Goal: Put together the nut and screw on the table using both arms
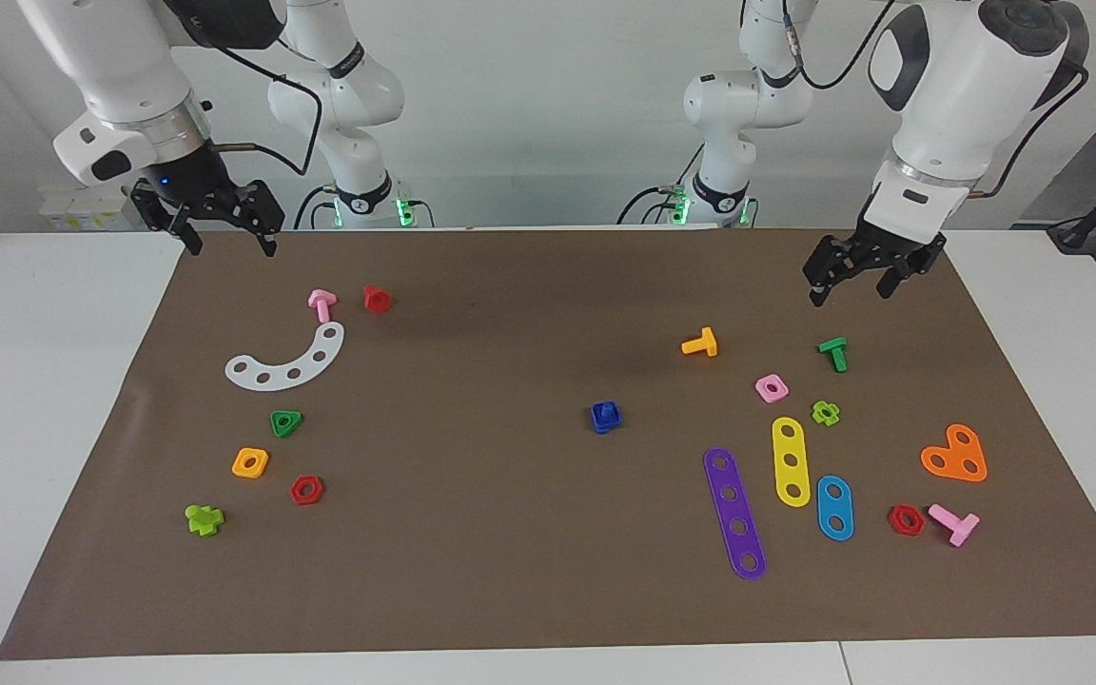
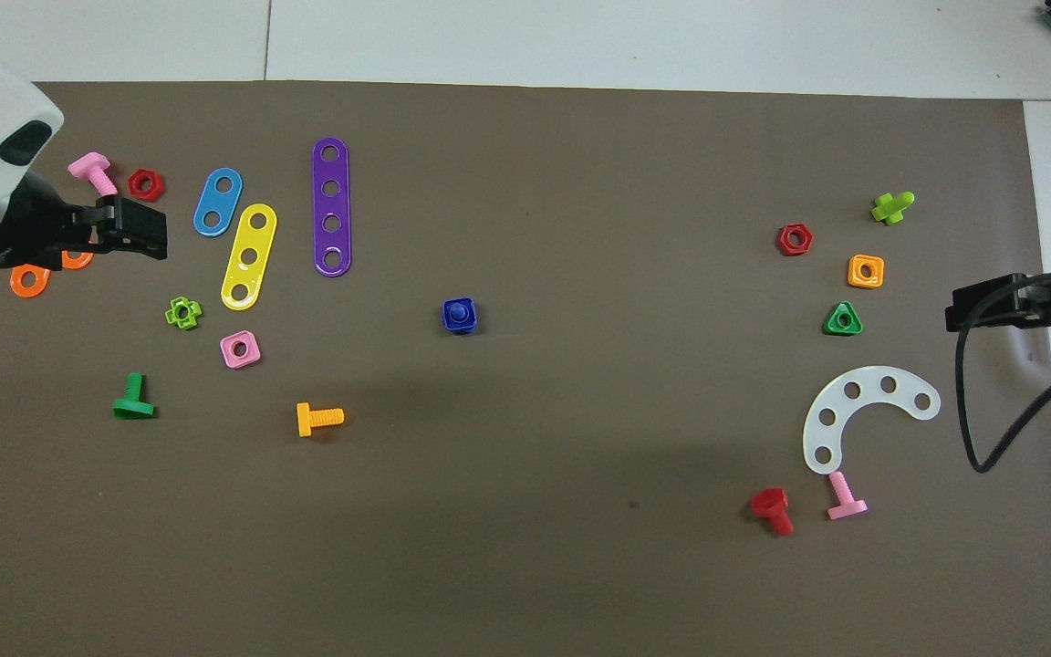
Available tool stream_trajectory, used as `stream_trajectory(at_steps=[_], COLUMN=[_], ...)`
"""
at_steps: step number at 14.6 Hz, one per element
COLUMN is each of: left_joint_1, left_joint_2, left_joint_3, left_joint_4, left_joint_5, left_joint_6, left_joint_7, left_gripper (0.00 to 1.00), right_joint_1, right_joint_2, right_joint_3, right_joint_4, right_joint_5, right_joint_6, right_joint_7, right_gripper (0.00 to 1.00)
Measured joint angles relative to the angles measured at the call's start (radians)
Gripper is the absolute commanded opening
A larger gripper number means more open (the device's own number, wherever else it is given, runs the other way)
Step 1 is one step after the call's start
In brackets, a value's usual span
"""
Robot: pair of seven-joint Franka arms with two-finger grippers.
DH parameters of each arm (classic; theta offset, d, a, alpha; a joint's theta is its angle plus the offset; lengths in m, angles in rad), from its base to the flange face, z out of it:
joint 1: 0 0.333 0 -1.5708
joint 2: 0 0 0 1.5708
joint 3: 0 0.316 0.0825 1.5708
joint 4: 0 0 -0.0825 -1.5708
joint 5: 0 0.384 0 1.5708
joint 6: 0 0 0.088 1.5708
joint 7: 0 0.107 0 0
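Note:
The blue square nut (image 1: 606, 412) (image 2: 449, 321) lies in the middle of the brown mat (image 1: 472, 552) with the blue screw (image 1: 601, 427) joined to it. The screw's round stub (image 2: 460, 312) shows in the nut's hole, and the pair rests alone on the mat with no gripper touching it. My left gripper (image 1: 854, 283) (image 2: 153, 234) hangs open and empty above the mat at the left arm's end. My right gripper (image 1: 229, 243) (image 2: 952, 311) hangs open and empty above the mat's edge at the right arm's end.
Toward the left arm's end lie an orange screw (image 1: 700, 343), a green screw (image 1: 833, 353), a pink nut (image 1: 772, 387), and purple (image 1: 735, 514), yellow (image 1: 791, 460) and blue (image 1: 834, 507) strips. Toward the right arm's end lie a white arc (image 1: 286, 360), a green triangular nut (image 1: 285, 422) and an orange nut (image 1: 250, 462).

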Motion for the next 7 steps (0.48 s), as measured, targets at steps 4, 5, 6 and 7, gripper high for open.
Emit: stream_trajectory(at_steps=[4,5,6,7], left_joint_1=[0.001,0.001,0.001,0.001], left_joint_2=[0.000,0.000,0.000,0.000], left_joint_3=[0.005,0.006,0.007,0.007], left_joint_4=[0.002,0.004,0.004,0.004], left_joint_5=[0.000,0.000,0.000,0.000], left_joint_6=[0.018,0.020,0.020,0.020], left_joint_7=[0.023,0.027,0.031,0.039], left_gripper=[1.00,1.00,1.00,1.00], right_joint_1=[0.000,0.000,0.000,0.000], right_joint_2=[0.000,0.000,0.000,0.000], right_joint_3=[0.000,0.000,0.000,0.000], right_joint_4=[0.000,0.000,0.000,0.000], right_joint_5=[0.000,0.000,0.000,0.000], right_joint_6=[0.000,0.000,0.000,0.000], right_joint_7=[0.000,0.000,0.000,0.000], right_gripper=[1.00,1.00,1.00,1.00])
